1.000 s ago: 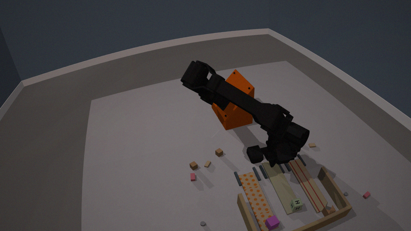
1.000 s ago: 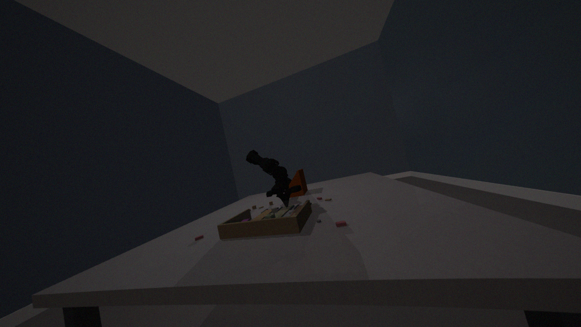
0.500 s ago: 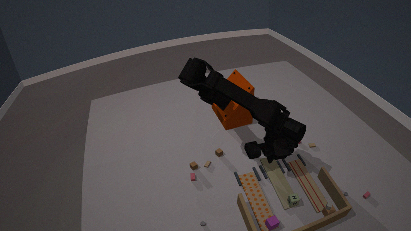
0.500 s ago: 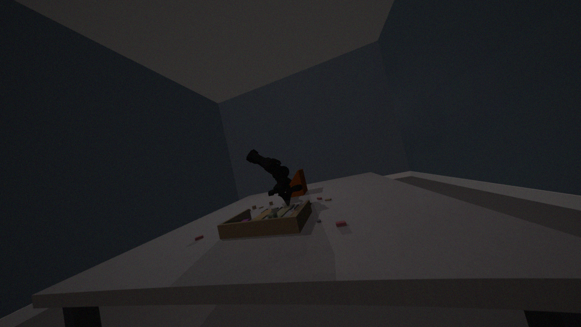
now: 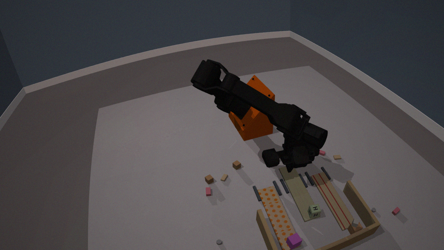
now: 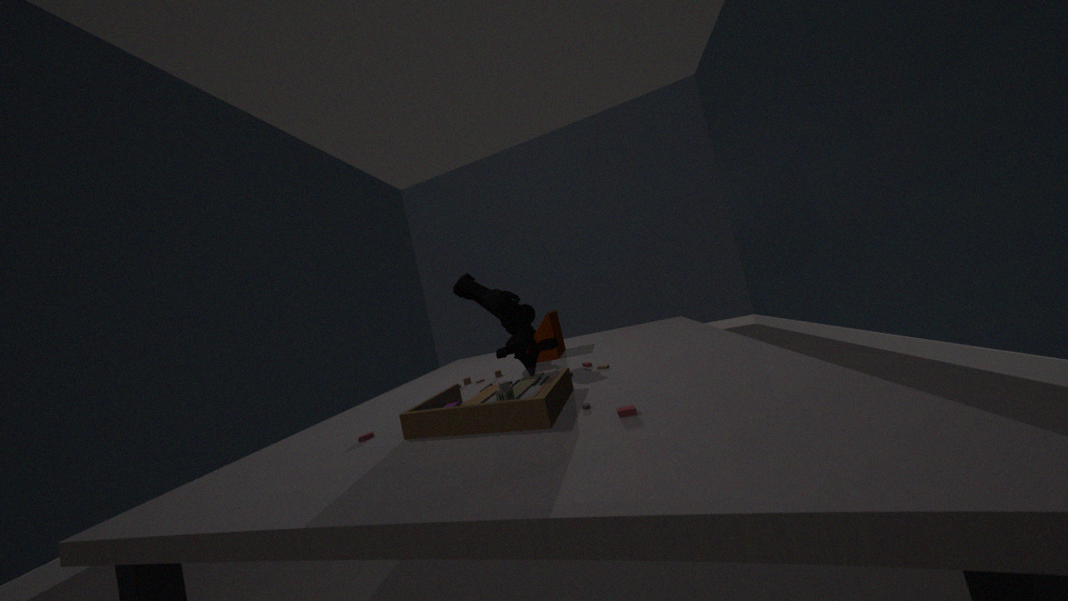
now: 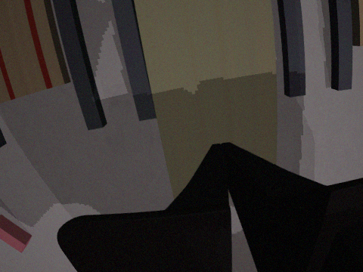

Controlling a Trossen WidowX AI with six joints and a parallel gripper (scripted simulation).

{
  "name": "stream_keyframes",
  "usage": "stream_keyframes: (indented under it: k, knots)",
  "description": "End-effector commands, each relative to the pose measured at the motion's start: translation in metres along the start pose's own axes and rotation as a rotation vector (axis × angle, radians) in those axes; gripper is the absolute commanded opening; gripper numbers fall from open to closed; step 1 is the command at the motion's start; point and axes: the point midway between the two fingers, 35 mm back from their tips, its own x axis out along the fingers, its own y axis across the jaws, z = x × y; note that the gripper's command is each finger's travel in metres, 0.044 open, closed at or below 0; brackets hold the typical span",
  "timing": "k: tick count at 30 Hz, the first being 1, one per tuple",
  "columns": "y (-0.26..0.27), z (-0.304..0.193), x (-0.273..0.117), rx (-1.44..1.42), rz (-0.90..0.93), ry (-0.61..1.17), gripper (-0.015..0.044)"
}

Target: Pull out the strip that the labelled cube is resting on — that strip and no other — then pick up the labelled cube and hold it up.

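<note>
The pale green cube marked H rests on the far end of the plain olive strip, near that strip's corner. My gripper is shut with nothing between its fingers. Its tips are at the top face of the olive strip, near the end towards the arm base; whether they touch it is hard to tell. The red-striped strip and the orange-dotted strip lie on either side. The cube is outside the wrist view.
Dark guide rails flank the strips. A wooden wall borders their far side. A purple cube sits on the dotted strip; an orange-brown block is by the striped one. Small blocks lie around.
</note>
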Motion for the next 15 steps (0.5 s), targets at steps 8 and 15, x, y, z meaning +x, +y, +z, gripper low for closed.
stream_keyframes:
  k: [8,15]
  knots:
    - [-0.001,-0.025,0.005,-0.009,-0.003,0.028,0.0]
    - [-0.002,-0.036,0.005,-0.01,-0.003,0.029,0.0]
